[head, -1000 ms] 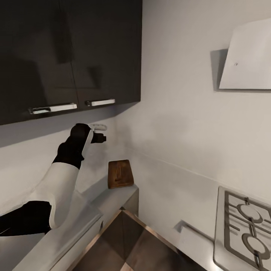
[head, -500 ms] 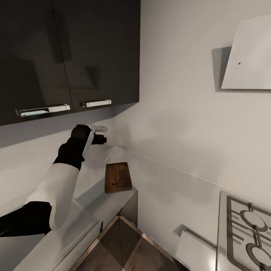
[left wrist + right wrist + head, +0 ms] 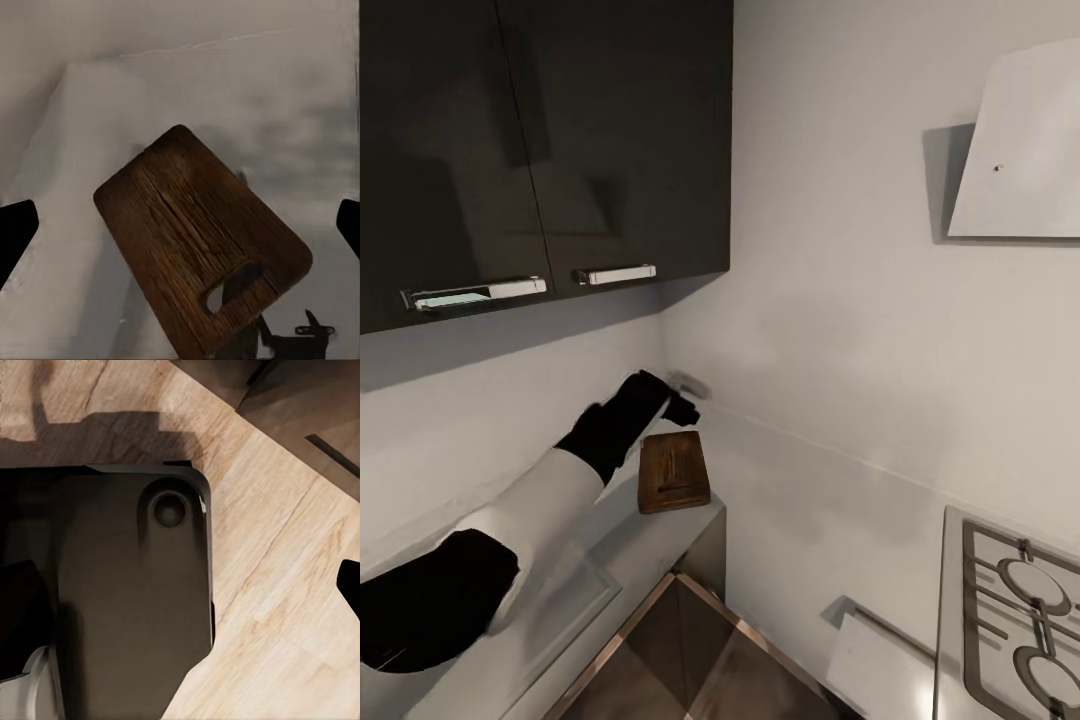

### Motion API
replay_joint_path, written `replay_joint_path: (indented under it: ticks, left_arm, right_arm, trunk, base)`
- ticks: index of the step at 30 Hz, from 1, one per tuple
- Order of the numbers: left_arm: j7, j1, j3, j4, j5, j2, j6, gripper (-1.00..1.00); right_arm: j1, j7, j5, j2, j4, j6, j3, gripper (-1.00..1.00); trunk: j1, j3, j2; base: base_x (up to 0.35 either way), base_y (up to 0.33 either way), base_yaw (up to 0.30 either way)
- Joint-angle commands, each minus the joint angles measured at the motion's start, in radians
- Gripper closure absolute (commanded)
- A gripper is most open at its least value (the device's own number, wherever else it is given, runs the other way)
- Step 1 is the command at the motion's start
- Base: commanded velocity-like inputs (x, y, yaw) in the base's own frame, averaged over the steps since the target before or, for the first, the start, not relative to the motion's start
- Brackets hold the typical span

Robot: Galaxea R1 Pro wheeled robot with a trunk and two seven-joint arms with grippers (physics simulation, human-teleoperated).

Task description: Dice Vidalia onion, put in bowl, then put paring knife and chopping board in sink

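Note:
The chopping board [image 3: 673,470], dark brown wood with a handle hole, lies flat on the grey countertop [image 3: 645,545] near the corner of the walls. My left gripper [image 3: 682,408] hovers just over the board's far end. In the left wrist view the board [image 3: 199,232] lies below the left gripper [image 3: 180,229], whose dark fingertips [image 3: 15,240] stand wide apart, open and holding nothing. My right gripper [image 3: 184,600] is open too and points down at my own dark base [image 3: 135,600]. The onion, paring knife, bowl and sink are out of view.
Dark wall cabinets [image 3: 540,150] with chrome handles hang above the counter. A gas hob [image 3: 1015,610] sits at the lower right, with a white hood [image 3: 1020,150] above it. The counter ends just past the board. Wooden flooring [image 3: 285,532] lies under my base.
The view shifted a little at first, then held still. My left arm has dropped from up by the wall and reached forward, so its gripper is now just over the board.

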Motion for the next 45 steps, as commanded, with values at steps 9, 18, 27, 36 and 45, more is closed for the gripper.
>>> replay_joint_path:
  ticks: [9, 18, 27, 36, 45]
  left_arm:
    - [-0.404, 0.0, -0.211, -0.068, -0.015, 0.107, -0.165, -1.0]
    - [-0.404, 0.0, -0.211, -0.068, -0.015, 0.107, -0.165, -1.0]
    - [-0.404, 0.0, -0.211, -0.068, -0.015, 0.107, -0.165, -1.0]
    - [-0.404, 0.0, -0.211, -0.068, -0.015, 0.107, -0.165, -1.0]
    - [-0.426, 0.119, -1.266, 0.159, 0.075, 0.265, -0.452, -1.0]
  right_arm:
    - [0.0, 0.0, -0.004, 0.001, -0.001, -0.004, -0.004, -1.0]
    - [0.0, 0.0, -0.004, 0.001, -0.001, -0.004, -0.004, -1.0]
    - [0.0, 0.0, -0.004, 0.001, -0.001, -0.004, -0.004, -1.0]
    - [0.0, 0.0, -0.004, 0.001, -0.001, -0.004, -0.004, -1.0]
    - [0.0, 0.003, -0.005, -0.001, -0.007, -0.013, -0.006, -1.0]
  trunk:
    - [0.0, 0.0, -0.001]
    - [0.0, 0.0, -0.001]
    - [0.0, 0.0, -0.001]
    - [0.0, 0.0, -0.001]
    - [0.0, 0.0, -0.001]
  base:
    - [0.0, 0.0, 0.0]
    - [0.0, 0.0, 0.0]
    - [0.0, 0.0, 0.0]
    - [0.0, 0.0, 0.0]
    - [0.0, 0.0, 0.0]
